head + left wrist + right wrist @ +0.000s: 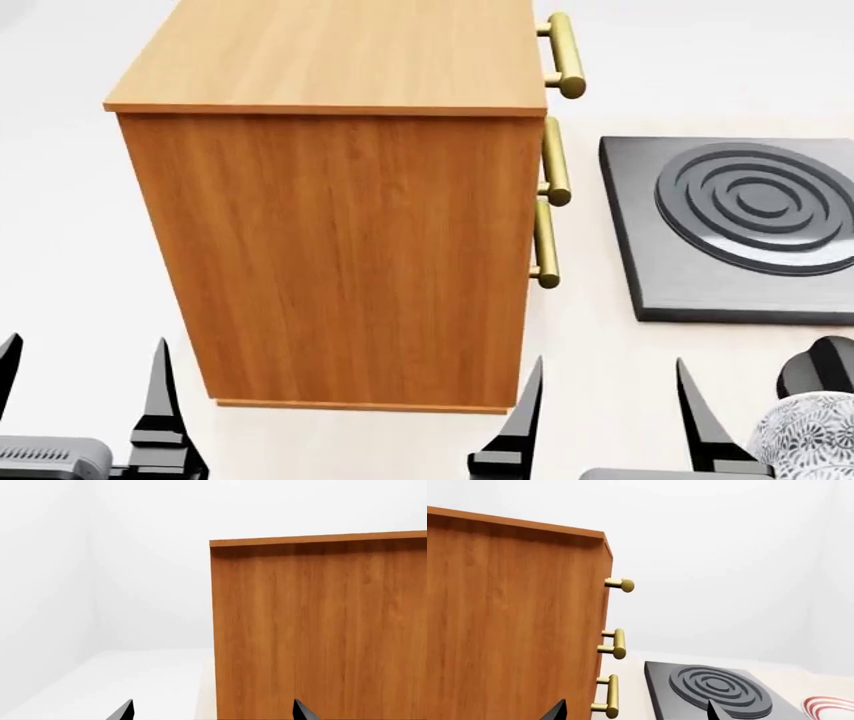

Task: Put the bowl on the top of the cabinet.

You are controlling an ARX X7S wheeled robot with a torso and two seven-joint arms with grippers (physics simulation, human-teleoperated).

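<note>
The bowl point(809, 432), white with a dense grey leaf pattern, sits at the bottom right corner of the head view, partly cut off by the frame edge. It lies just right of my right gripper point(609, 362), which is open and holds nothing. The cabinet point(347, 240) stands tall in the middle, orange-brown wood with a flat lighter top point(334, 50) and three brass handles point(549, 160) on its right-facing front. My left gripper point(87, 342) is open and empty near the cabinet's lower left. In the left wrist view the left gripper point(213, 702) faces the cabinet's side point(320, 630). The right gripper point(636, 702) faces the cabinet's handles point(617, 645).
A dark grey square stove plate point(747, 225) with raised concentric rings lies on the white table right of the cabinet. A black rounded object point(821, 365) sits just behind the bowl. A red-ringed white plate point(830, 705) shows beyond the stove plate in the right wrist view.
</note>
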